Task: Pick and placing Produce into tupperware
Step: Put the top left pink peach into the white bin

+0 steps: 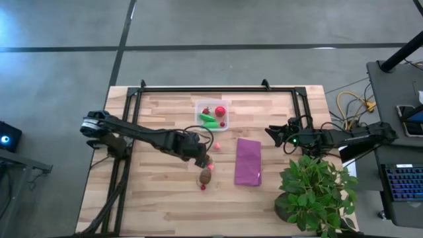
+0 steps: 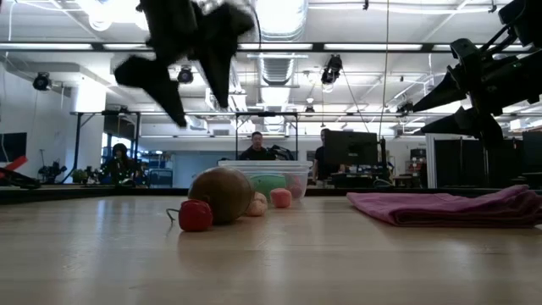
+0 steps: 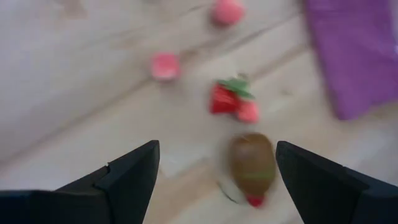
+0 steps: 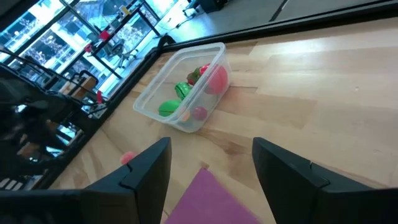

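The clear tupperware (image 1: 213, 116) stands at the table's far middle with red and green produce in it, as the right wrist view also shows (image 4: 186, 87). On the bare wood nearer lie a brown oval (image 1: 206, 177), a strawberry (image 3: 224, 98), a small red piece (image 1: 203, 188) and several pink bits (image 3: 165, 65). My left gripper (image 1: 201, 157) hovers open above these loose pieces, the brown oval (image 3: 252, 165) lying ahead between its fingers. My right gripper (image 1: 269, 132) waits open, raised off the table to the right of the tupperware.
A purple cloth (image 1: 248, 162) lies flat right of the loose produce. A potted plant (image 1: 317, 192) stands at the table's near right corner. A black frame (image 1: 198, 89) runs along the far and left edges. People sit in the room beyond (image 2: 257, 146).
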